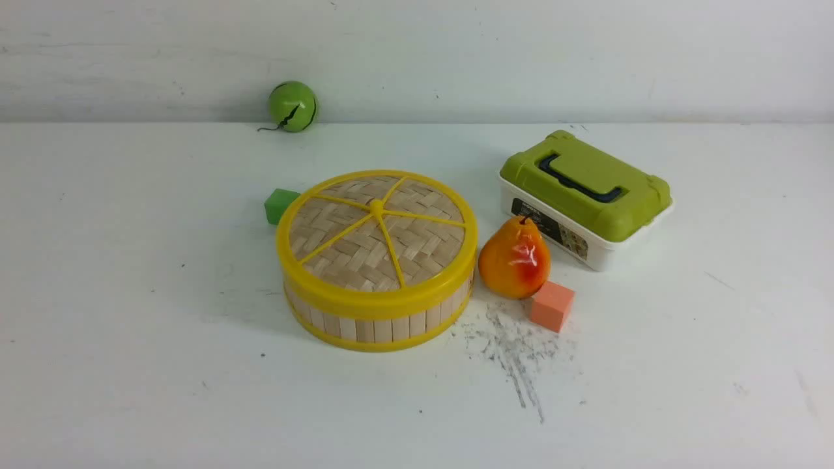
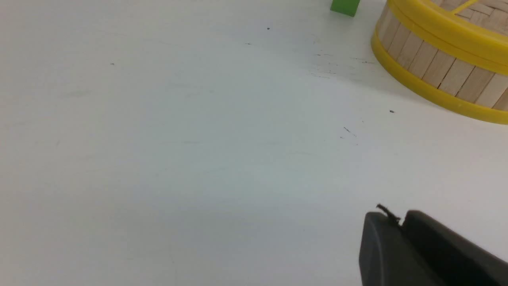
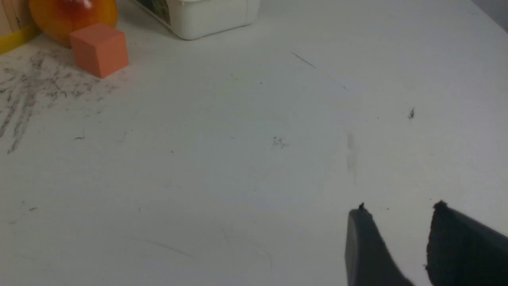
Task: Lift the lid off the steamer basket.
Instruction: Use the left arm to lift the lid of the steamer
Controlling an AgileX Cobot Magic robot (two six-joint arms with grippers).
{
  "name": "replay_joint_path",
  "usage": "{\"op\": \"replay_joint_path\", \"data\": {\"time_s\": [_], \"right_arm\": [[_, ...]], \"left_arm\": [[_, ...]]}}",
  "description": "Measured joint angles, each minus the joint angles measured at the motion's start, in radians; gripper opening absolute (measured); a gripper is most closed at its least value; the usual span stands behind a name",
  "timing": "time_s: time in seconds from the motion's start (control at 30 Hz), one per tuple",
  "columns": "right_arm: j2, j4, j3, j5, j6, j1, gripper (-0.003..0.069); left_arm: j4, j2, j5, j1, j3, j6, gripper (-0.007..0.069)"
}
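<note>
The lid (image 1: 376, 233) sits flat and centred on the steamer basket (image 1: 378, 322) in the middle of the worktop (image 1: 130, 326). Its thick yellow rim caps the slat wall all round, so fit and weight appear to hold it; it likely wants a straight lift. A pear (image 1: 515, 258) stands just beside the basket at 3 o'clock, a green cube (image 1: 280, 205) at 10 o'clock and a green-lidded box (image 1: 586, 195) at 2 o'clock, so the near side is the free approach.

Neither arm shows in the front view. The left pincer (image 2: 399, 218) is pressed together and the right pincer (image 3: 400, 206) is spread; both are low over bare worktop and hold nothing. I judge the lid at about 1 o'clock from the left pincer and 11 o'clock from the right, well apart from both.
</note>
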Motion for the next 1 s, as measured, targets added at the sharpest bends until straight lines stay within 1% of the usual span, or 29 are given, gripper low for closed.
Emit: {"op": "replay_joint_path", "data": {"time_s": [1.0], "right_arm": [[0.0, 0.0, 0.0, 0.0, 0.0, 0.0, 0.024]], "left_arm": [[0.0, 0.0, 0.0, 0.0, 0.0, 0.0, 0.0079]]}}
